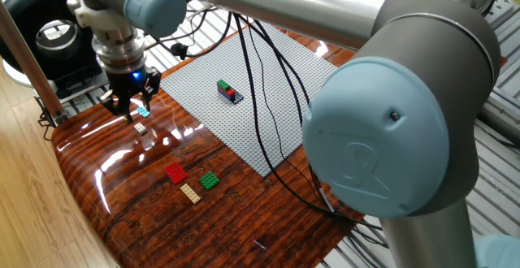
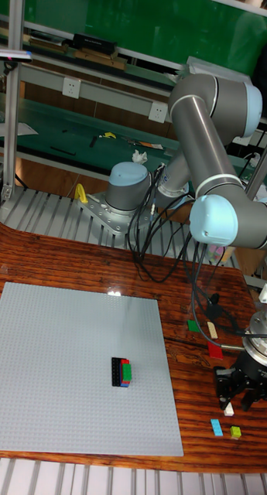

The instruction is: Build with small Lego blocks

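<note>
On the table (image 1: 244, 211) I see glossy wood grain carrying everything. Biggest item on it is the grey baseplate (image 1: 244, 97), lying flat, filling the left of the tall fixed view (image 2: 71, 363).

UR5 arm (image 1: 382, 138) dominates the fixed view; elbow joint blocks the right side. Black cables (image 1: 268, 97) hang across the baseplate.

My gripper (image 1: 130, 104) sits low over the table's far-left corner, off the baseplate, pointing down. In the tall fixed view it's at the right edge (image 2: 240, 394). Fingers look slightly apart, and a small white block (image 2: 227, 404) shows right at the fingertips. It's not actually clamped; it's lying on the table.

Small Lego blocks, by location:
- stacked cluster (image 1: 229, 91) on the baseplate: green, red, dark blue pressed together; same cluster in the tall view (image 2: 121, 372).
- red block (image 1: 175, 172), green block (image 1: 210, 181), tan block (image 1: 191, 192) grouped loose on the wood, near the baseplate's front edge.
- light blue block (image 1: 145, 111) just beside the gripper; also (image 2: 217, 427).
- yellow-green block (image 2: 236, 432) next to the light blue one, touching or not unclear.
- the same white block (image 1: 140, 127) just below the gripper.
</note>
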Robot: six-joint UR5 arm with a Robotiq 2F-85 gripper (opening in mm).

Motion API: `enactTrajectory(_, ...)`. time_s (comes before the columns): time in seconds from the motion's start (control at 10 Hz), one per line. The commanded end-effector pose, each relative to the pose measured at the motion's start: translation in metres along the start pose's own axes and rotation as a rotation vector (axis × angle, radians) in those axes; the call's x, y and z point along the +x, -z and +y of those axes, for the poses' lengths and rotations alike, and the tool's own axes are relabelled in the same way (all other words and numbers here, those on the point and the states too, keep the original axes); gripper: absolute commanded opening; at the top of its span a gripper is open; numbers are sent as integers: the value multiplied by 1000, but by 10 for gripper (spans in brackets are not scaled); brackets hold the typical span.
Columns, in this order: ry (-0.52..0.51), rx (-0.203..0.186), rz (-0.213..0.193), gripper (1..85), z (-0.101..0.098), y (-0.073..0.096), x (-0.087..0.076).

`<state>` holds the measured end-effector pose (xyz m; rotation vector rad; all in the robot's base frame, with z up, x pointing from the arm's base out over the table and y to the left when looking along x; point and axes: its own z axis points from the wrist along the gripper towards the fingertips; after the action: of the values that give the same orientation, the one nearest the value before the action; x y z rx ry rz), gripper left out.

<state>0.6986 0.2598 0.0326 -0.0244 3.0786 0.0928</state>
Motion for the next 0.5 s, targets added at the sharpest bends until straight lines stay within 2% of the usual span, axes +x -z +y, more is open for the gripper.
enactTrajectory(0.0,-21,-20,0,430,8,1,4)
enactTrajectory(0.3,-3,-4,-18,437,4,1,-1)
enactTrajectory(0.4,7,5,-10,437,1,1,1)
